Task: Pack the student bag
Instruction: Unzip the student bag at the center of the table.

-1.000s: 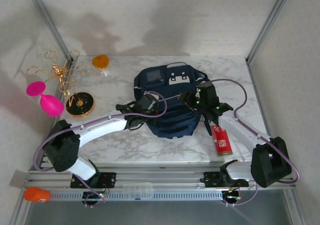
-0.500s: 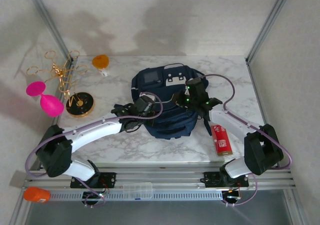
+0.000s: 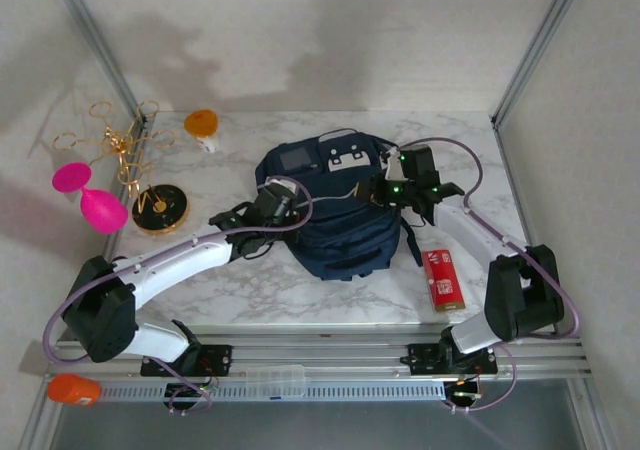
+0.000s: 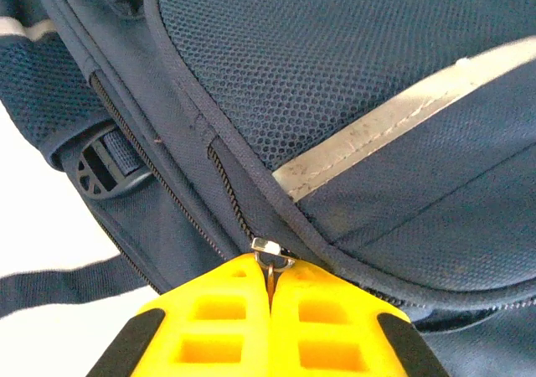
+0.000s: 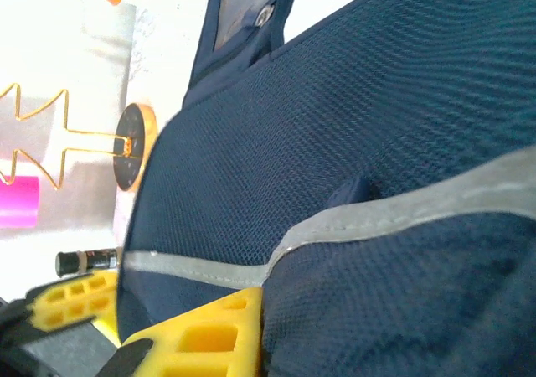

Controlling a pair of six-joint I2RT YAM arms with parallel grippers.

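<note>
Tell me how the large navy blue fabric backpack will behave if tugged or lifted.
Likely floppy: the navy blue fabric backpack lies slumped, its mesh panels creased. Pulling the metal zipper pull pinched by the left gripper may drag the whole bag. Unlikely to roll.

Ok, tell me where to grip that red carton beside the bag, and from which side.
I'd grip the red carton across its narrow width at mid-length, coming down from above: it lies flat on the table, long sides exposed.

Red box [image 3: 442, 280] R side; orange cap [image 3: 201, 123], gold wire rack [image 3: 115, 142], pink toy [image 3: 90, 198], black-gold disc [image 3: 160, 208] L side.
</note>
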